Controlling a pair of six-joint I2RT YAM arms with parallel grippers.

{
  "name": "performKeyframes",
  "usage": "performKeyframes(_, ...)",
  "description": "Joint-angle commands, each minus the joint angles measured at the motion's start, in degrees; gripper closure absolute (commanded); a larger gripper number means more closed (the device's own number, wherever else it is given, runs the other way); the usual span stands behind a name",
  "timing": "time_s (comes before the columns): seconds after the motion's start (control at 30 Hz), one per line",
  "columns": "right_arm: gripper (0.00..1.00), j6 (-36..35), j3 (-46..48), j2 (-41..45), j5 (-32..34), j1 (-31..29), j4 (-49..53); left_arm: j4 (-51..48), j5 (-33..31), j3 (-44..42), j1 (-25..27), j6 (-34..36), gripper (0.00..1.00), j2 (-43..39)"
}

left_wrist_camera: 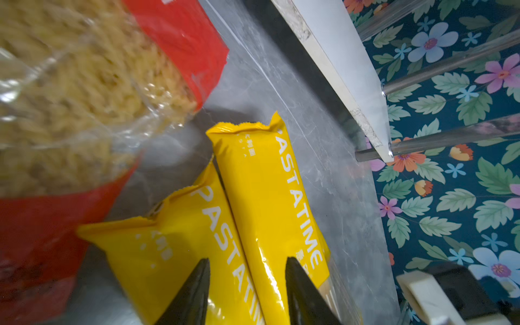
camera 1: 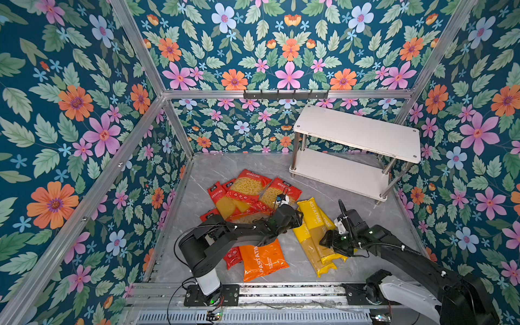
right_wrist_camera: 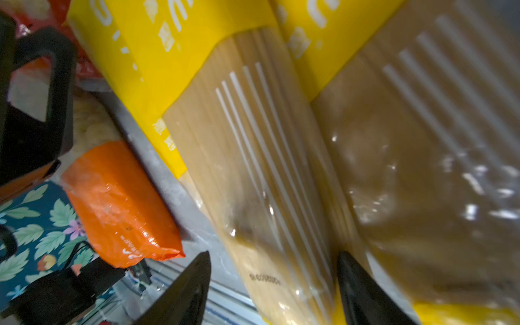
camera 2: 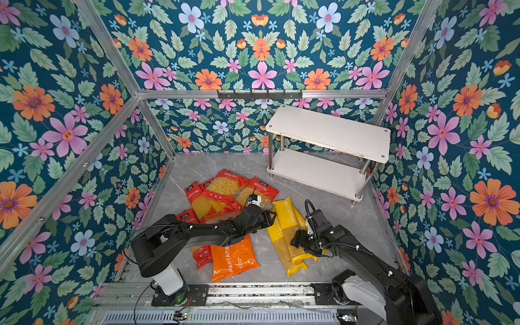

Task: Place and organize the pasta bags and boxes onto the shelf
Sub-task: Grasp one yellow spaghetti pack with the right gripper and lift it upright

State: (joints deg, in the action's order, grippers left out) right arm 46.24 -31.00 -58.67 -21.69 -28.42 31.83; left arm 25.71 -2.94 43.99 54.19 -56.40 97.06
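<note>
Yellow spaghetti packs [camera 1: 311, 216] lie fanned on the grey surface [camera 1: 365, 219] near the front, w/ red packs [camera 1: 247, 188] and the orange bag [camera 1: 261, 259] to their left. The shelf [camera 1: 357, 132] stands bare at the back right, well apart. Left claw [left_wrist_camera: 247, 259] is part open, tips astride the printed end of a yellow pack, no firm hold visible. Right claw [right_wrist_camera: 274, 252] gapes wide over a pack's clear window end, holding nothing. Packs prob. light, stiff lengthwise, film slick, strands brittle. Best pinched across the narrow width, approx. mid-length, so they don't tip or snap.
</note>
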Motion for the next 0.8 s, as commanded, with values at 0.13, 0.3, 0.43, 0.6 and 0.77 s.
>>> performKeyframes(0.13,0.31,-4.25,-1.86,4.44,-9.13,12.58,3.0,-5.64,-0.69,-0.57,-0.13,2.96,0.52,-4.74)
performKeyframes(0.3,0.41,-7.59,0.06,3.71,-11.64,19.46,-1.31,-1.42,3.18,0.14,3.2,0.64,0.5,-3.5)
performKeyframes(0.43,0.49,-8.21,2.09,-0.1,-13.2,19.46,-7.09,0.89,6.14,1.17,3.71,0.4,0.58,-0.62)
performKeyframes(0.6,0.5,-8.92,3.66,-4.26,-15.8,19.46,-12.39,0.98,7.93,2.76,3.57,1.45,0.64,1.51)
performKeyframes(0.77,0.48,-9.82,4.84,-7.23,-16.55,19.46,-14.66,3.7,10.45,2.42,2.94,0.94,0.71,3.68)
